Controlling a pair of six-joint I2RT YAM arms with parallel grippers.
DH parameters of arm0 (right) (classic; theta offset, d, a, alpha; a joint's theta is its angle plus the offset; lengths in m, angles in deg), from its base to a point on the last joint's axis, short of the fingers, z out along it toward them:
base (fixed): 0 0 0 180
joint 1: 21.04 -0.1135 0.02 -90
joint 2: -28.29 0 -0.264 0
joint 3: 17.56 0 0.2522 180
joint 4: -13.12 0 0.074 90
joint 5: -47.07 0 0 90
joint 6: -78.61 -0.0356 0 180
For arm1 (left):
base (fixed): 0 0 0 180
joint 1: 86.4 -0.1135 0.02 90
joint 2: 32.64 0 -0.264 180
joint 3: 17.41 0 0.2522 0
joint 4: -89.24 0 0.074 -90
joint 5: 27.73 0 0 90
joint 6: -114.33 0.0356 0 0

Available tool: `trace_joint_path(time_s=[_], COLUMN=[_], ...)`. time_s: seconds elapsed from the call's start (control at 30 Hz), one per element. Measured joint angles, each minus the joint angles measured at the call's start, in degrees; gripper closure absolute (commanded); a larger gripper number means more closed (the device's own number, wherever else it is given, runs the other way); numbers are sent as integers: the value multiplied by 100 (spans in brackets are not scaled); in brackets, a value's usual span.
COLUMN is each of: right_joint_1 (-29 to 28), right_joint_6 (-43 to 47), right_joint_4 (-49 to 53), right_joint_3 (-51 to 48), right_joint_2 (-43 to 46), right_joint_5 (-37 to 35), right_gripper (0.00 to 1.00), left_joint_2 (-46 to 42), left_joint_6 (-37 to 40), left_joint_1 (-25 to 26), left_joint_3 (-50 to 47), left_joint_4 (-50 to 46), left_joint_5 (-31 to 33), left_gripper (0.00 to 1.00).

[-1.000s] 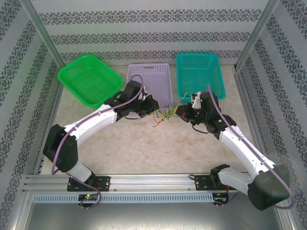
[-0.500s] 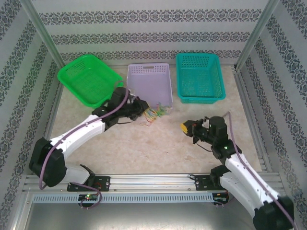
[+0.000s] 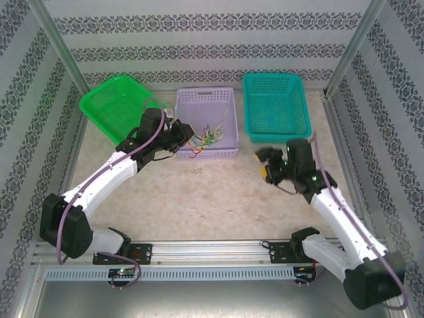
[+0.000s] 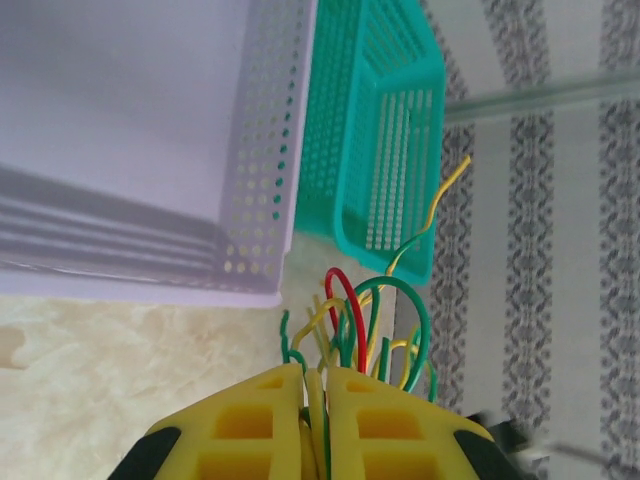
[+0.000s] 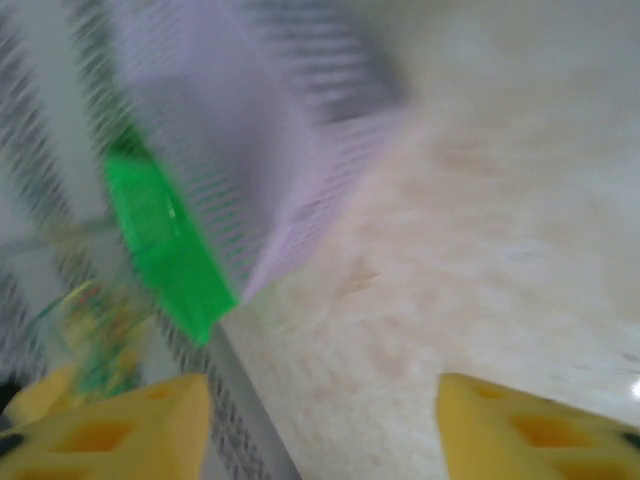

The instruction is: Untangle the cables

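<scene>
Patterned walls [image 3: 199, 40] ring the desk [image 3: 199, 199]; left claw [image 4: 316, 385] pinching the cables [image 4: 360, 320] in 1 bunch, right claw [image 5: 325, 410] spread empty, any tug could tighten the knot.

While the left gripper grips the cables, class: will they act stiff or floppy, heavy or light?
Probably springy: the cables form arched loops beyond the left gripper. Likely light: thin strands, one pinch holds the whole bundle.

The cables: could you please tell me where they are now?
In the top view, the cables are bunched in the left end effector, over the near end of the lavender basket.
</scene>
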Motion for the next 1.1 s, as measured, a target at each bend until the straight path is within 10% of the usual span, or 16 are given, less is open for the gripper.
trace_joint_path(time_s=[0.23,0.47,0.67,0.97,1.1], right_joint_1=[-920,-1123,-1121,-1064,-981], right_joint_6=[529,-46,-560,-1108,-1473], right_joint_4=[765,1408,1331,800,-282], right_joint_3=[2404,2551,2245,1816,833], right_joint_2=[-1502,-2406,-2415,-2330,-1703], right_joint_5=[7,74,151,219,251], right_gripper=[10,15,30,100,100], left_joint_2=[365,586,586,518,352], left_joint_6=[1659,2983,3467,3582,3104], left_joint_1=[820,1665,1893,1971,1943], left_joint_3=[1032,1316,1318,1309,1119], left_joint_4=[-769,-1285,-1325,-1325,-1305], left_joint_5=[101,1047,1451,1834,1895], left_gripper=[100,100,100,100,100])
